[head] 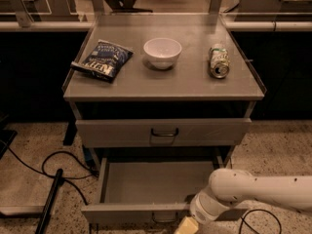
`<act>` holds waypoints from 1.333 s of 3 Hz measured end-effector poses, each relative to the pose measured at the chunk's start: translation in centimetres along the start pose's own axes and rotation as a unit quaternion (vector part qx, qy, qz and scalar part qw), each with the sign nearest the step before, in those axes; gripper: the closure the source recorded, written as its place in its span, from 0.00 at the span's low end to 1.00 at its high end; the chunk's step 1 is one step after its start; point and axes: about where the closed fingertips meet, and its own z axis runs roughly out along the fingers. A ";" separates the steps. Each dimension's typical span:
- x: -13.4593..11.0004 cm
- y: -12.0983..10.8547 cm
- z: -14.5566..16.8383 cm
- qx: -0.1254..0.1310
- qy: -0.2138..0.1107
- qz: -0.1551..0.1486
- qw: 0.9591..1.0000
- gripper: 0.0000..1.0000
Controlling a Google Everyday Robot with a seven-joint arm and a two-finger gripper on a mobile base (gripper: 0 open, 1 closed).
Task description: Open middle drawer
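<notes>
The middle drawer (146,182) is pulled out toward me, and its plain grey tray is bare inside. Its front panel (122,213) lies near the bottom edge, with the small dark loop handle (163,219) at its centre. Above it the top drawer (122,132) is closed, with a handle (164,131) and a label recess under it. My gripper (187,226) is at the bottom edge, just right of the middle drawer's handle and in front of the panel, mostly cut off. My white arm (253,191) comes in from the right.
On the cabinet top (195,84) lie a blue chip bag (103,60), a white bowl (162,51) and a can on its side (219,61). Black cables (58,167) and a dark pole (48,204) lie on the speckled floor to the left.
</notes>
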 end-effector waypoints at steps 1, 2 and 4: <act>-0.2 0.2 -0.4 0.000 0.000 0.000 1.000 0.00; 2.1 3.0 -2.3 -0.004 -0.004 0.027 1.000 0.00; 6.6 6.7 -5.7 0.009 -0.026 0.068 0.997 0.00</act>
